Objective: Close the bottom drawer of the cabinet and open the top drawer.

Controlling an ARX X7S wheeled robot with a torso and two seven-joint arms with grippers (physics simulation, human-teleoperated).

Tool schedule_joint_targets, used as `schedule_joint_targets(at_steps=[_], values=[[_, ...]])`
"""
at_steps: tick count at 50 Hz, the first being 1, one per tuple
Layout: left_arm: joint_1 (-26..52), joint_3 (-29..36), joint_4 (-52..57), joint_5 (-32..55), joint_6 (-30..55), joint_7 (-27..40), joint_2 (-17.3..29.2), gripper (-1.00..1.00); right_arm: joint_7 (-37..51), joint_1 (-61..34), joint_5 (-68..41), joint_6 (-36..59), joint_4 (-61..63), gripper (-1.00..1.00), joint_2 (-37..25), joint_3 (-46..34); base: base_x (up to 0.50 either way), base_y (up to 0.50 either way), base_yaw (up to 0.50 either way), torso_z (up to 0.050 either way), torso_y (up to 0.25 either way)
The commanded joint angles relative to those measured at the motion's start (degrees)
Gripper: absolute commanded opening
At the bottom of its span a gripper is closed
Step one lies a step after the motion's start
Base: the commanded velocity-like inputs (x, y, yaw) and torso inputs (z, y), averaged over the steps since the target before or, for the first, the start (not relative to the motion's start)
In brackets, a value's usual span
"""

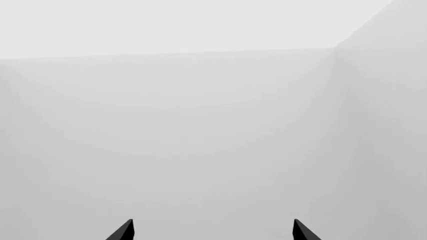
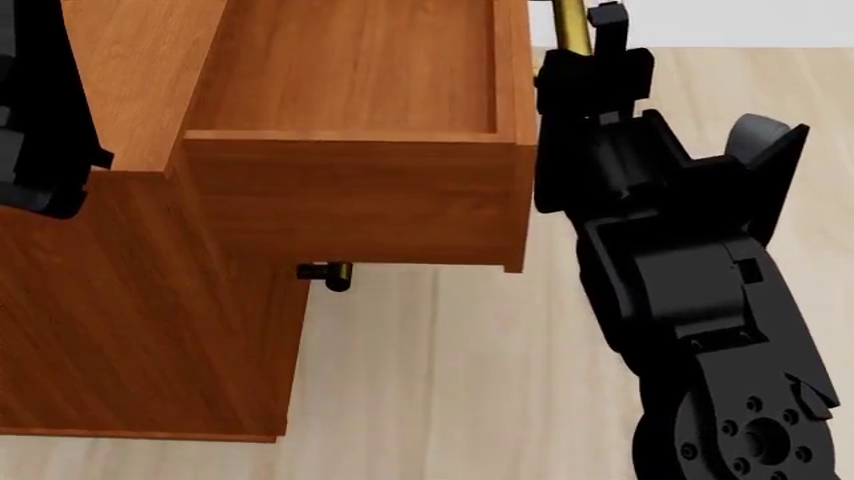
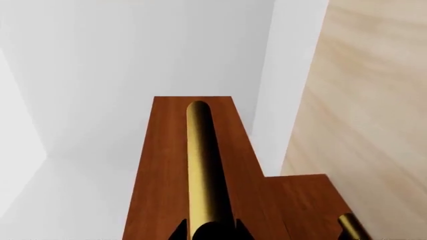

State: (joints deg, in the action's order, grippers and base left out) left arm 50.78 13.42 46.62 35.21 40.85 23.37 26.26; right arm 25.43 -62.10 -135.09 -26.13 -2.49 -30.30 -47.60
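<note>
The cabinet (image 2: 134, 330) stands at the left of the head view. Its top drawer (image 2: 360, 200) is pulled far out, its empty box open to view. My right gripper (image 2: 587, 30) is shut on the top drawer's brass handle (image 2: 571, 25). In the right wrist view that handle (image 3: 200, 160) runs between my fingertips (image 3: 179, 231) across the drawer front (image 3: 160, 175). A lower drawer's handle (image 2: 327, 275) shows under it, close to the cabinet front; that drawer front (image 3: 303, 200) sits further back. I cannot tell if it is the middle or bottom drawer. My left gripper (image 1: 213, 232) is open and empty, facing white walls.
Pale wood floor (image 2: 441, 380) lies in front of the cabinet. My right arm (image 2: 694, 300) fills the right side of the head view. My left arm (image 2: 40, 110) hangs over the cabinet's top at the left edge. White walls stand behind the cabinet (image 3: 133, 60).
</note>
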Motion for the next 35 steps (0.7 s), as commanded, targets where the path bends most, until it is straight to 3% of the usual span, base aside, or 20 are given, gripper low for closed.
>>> schedule_joint_targets(at_steps=[1,4,5,35], values=[[0.4,0.0,-0.1,0.3,0.1,0.2,0.1,1.0,-2.8,-1.9,3.6,1.5,-0.3,-1.0,0.4,1.4,0.0,0.0,0.0,0.0,0.0],[0.6,0.1,-0.1,0.4,0.3,0.3,0.2,1.0,-3.0,-1.9,3.6,1.7,-0.5,-1.0,0.5,1.4,0.0,0.0,0.0,0.0,0.0],[0.7,0.0,0.0,0.6,0.4,0.4,0.2,1.0,-3.1,-1.6,3.7,1.6,-0.2,1.0,0.5,1.5,0.01,0.0,0.0,0.0,0.0],[0.8,1.4,-0.5,0.1,-0.3,0.6,0.2,1.0,-2.8,-0.7,3.5,1.3,-0.8,1.0,0.2,2.3,0.0,0.0,0.0,0.0,0.0]])
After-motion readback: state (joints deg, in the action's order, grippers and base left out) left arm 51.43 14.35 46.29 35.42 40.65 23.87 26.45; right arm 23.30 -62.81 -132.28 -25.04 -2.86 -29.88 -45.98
